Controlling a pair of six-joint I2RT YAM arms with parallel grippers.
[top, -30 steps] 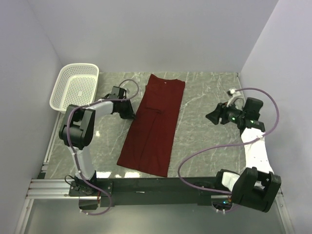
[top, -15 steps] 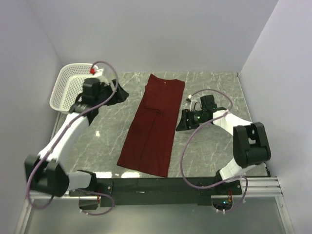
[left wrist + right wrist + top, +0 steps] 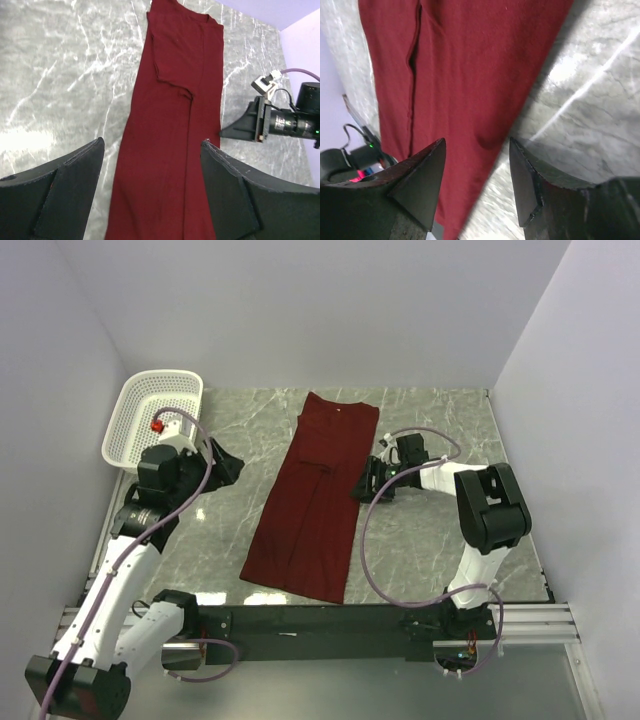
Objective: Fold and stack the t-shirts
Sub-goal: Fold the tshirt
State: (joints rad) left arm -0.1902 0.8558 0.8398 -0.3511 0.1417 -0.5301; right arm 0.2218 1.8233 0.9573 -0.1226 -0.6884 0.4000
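One grey marbled table (image 3: 440, 540) carries everything. Between the two grippers lies the plain dark red soft-cloth t-shirt (image 3: 320, 500). It forms a long narrow strip with its collar at the far end and its sides turned in over the middle. That shape suggests the lengthwise folds are made and the crosswise fold is not yet done. A white perforated plastic basket (image 3: 160, 377) stands behind the left gripper (image 3: 152, 150), on the side away from the shirt, likely there for the finished stack. The left gripper hangs above the table near the shirt's left edge, jaws spread wide and holding nothing. The right gripper (image 3: 477, 145) sits low at the shirt's right edge, jaws parted and gripping nothing, with the cloth's edge running between them in its wrist view. It is probably placed to pinch that edge. Whether its fingertips touch cloth or table I cannot tell. Both wrist views cut off the shirt's near end, and the layers under the top fold are hidden. No second shirt shows.
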